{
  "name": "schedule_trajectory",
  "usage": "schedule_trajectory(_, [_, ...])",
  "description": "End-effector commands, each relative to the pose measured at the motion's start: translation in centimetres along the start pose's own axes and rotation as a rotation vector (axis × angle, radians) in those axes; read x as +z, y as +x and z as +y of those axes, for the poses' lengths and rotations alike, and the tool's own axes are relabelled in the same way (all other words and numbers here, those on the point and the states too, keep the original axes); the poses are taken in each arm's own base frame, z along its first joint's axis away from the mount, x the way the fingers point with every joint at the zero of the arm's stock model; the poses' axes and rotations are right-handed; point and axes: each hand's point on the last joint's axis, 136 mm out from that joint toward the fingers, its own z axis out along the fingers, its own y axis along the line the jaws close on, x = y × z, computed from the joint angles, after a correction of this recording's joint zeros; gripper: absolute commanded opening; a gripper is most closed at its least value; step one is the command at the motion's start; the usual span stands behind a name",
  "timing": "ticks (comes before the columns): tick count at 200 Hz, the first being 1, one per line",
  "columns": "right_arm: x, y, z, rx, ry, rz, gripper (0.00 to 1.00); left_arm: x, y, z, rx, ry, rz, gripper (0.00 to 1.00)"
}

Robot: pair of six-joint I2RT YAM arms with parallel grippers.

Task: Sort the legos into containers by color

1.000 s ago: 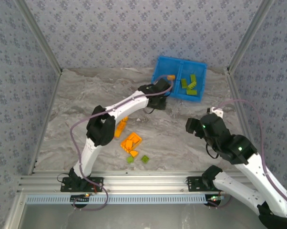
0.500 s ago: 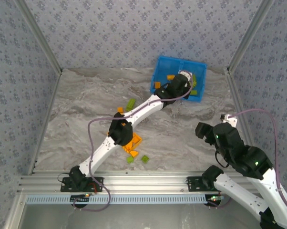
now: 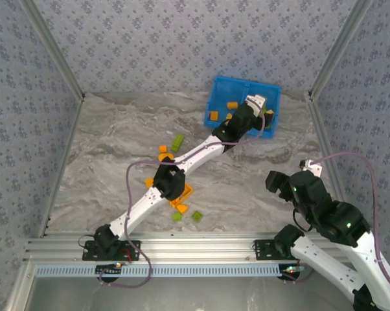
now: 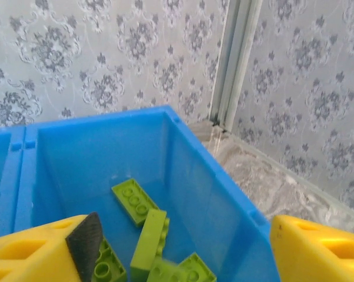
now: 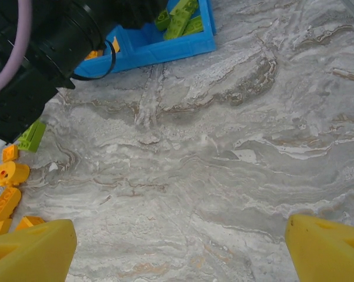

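In the top view the left arm (image 3: 195, 152) covers most of the right compartment of the blue bin (image 3: 221, 91). The left wrist view shows its contents: lime green bricks (image 4: 136, 200), studded and glossy, lying crosswise on the smooth floor, some cut off at the bottom edge. The left gripper (image 4: 180, 235) hangs above them, yellow fingers spread wide, nothing between. Orange bricks (image 3: 232, 104) sit in the left compartment. The right gripper (image 5: 177, 235) hovers over open marbled tabletop (image 5: 224, 147), fingers wide and empty. Loose bricks (image 3: 177, 142) and an orange plate (image 3: 184, 192) lie by the left arm's elbow, partly hidden.
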Motion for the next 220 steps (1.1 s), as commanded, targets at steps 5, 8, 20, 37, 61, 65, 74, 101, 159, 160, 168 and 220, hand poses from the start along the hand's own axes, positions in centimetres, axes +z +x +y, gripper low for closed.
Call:
schedule_trajectory(5, [0.0,0.3,-0.2,0.021,0.0,0.004,0.95,-1.4,-6.6,-0.1,-0.025,0.012,-0.121,0.81])
schedule_trajectory(8, [0.0,0.3,-0.2,0.022,0.001,0.004,0.95,-1.5,-7.0,-0.1,-0.029,0.011,-0.122,0.81])
schedule_trajectory(20, [0.0,0.2,-0.1,0.02,-0.004,0.004,0.95,-2.3,-8.5,-0.3,-0.051,0.016,-0.119,0.82])
schedule_trajectory(37, [0.0,0.2,0.1,0.01,-0.012,0.005,0.95,-4.0,-11.3,-1.3,-0.096,0.053,-0.09,0.83])
schedule_trajectory(61, [0.7,1.0,1.6,-0.061,-0.068,0.049,0.95,-8.0,-14.9,-2.1,-0.168,0.098,0.021,0.86])
schedule_trajectory(65, [0.9,1.2,2.1,-0.08,-0.088,0.063,0.95,-8.7,-15.3,-2.0,-0.174,0.096,0.046,0.86])
schedule_trajectory(74, [1.4,1.9,3.5,-0.129,-0.139,0.108,0.95,-10.4,-15.7,-1.5,-0.175,0.081,0.1,0.88])
schedule_trajectory(101, [3.5,4.8,7.7,-0.254,-0.264,0.265,0.95,-17.3,-16.3,1.4,-0.152,0.022,0.222,0.92])
schedule_trajectory(159, [5.9,15.1,14.8,-0.663,-0.409,0.503,0.98,-33.9,-8.5,11.2,-0.151,-0.238,0.477,0.99])
schedule_trajectory(160, [5.9,15.3,14.9,-0.673,-0.408,0.507,0.98,-34.1,-8.4,11.3,-0.151,-0.24,0.479,0.99])
schedule_trajectory(168, [6.2,17.0,15.5,-0.745,-0.402,0.535,0.99,-35.9,-7.0,11.5,-0.148,-0.25,0.511,0.99])
schedule_trajectory(220, [9.5,24.0,18.5,-0.953,-0.334,0.613,1.0,-43.6,1.8,13.2,-0.228,-0.343,0.656,0.99])
